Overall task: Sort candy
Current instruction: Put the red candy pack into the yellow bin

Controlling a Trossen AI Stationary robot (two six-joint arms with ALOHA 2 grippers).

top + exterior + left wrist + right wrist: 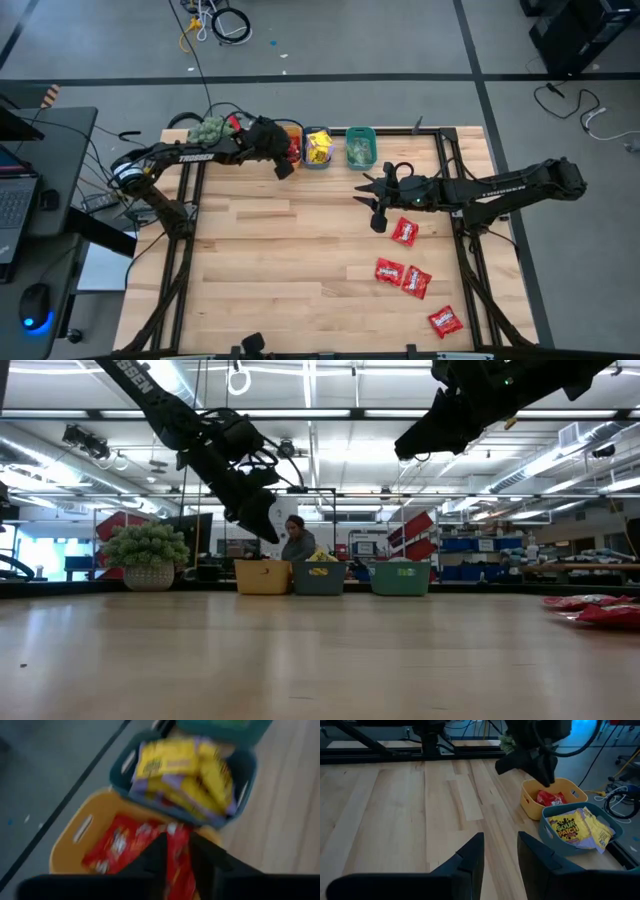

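Four red candy packets: (404, 232), (389, 271), (416, 282) and (445, 322) lie loose on the right half of the wooden table (270, 260).
High view, bins: orange bin (292, 143), blue bin (318, 148) holding yellow candy (319, 150), and teal bin (361, 147) stand side by side at the table's far edge, a fuzzy green plant ball (211, 129) to their left.
High view, arms: left gripper (284, 164) hangs at the orange bin; right gripper (374, 196) hovers over bare wood, near the uppermost loose red packet.
Low view: left gripper (262, 520) is poised just above the orange bin (263, 576); loose red packets (595, 608) show at the right edge; a person (297, 540) sits behind the bins.
Left wrist view: left fingers (207, 857) close together with nothing clamped between them, over red candy (120, 845) in the orange bin (75, 837); yellow packets (185, 772) fill the blue bin (245, 770).
Right wrist view: right gripper (499, 855) is released, fingers parted, nothing between them, above bare wood.
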